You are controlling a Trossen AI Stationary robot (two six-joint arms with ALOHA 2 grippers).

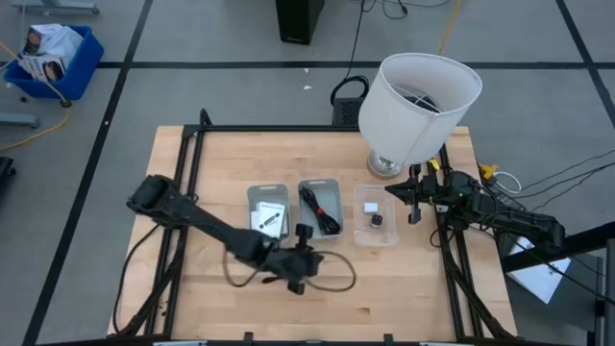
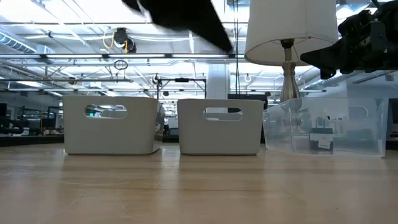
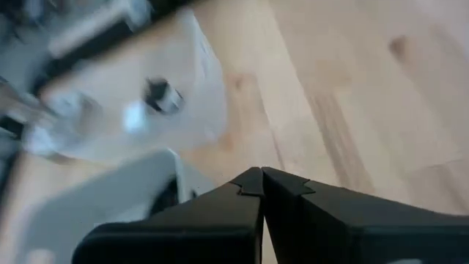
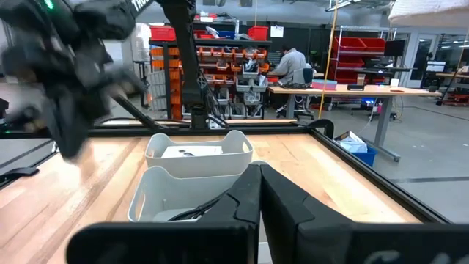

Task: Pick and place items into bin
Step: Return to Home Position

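Looks nearly wrapped up: the white box [image 1: 271, 217] lies in the left gray bin [image 1: 256, 195], the black cable [image 1: 320, 210] in the right gray bin [image 1: 306, 185], and small pieces [image 1: 377, 220] in the clear bin [image 1: 359, 192]. The left gripper [image 3: 261, 180] hovers before the bins, fingers pressed together. The right gripper [image 4: 258, 174], beside the lamp [image 1: 423, 91], is closed likewise. That dark loop [image 1: 332, 274] by the left arm could be wiring or a stray item; we can't tell.

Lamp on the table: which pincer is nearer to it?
Right. The right pincer sits just beside the lamp base; the left pincer hangs farther off, near the gray bins.
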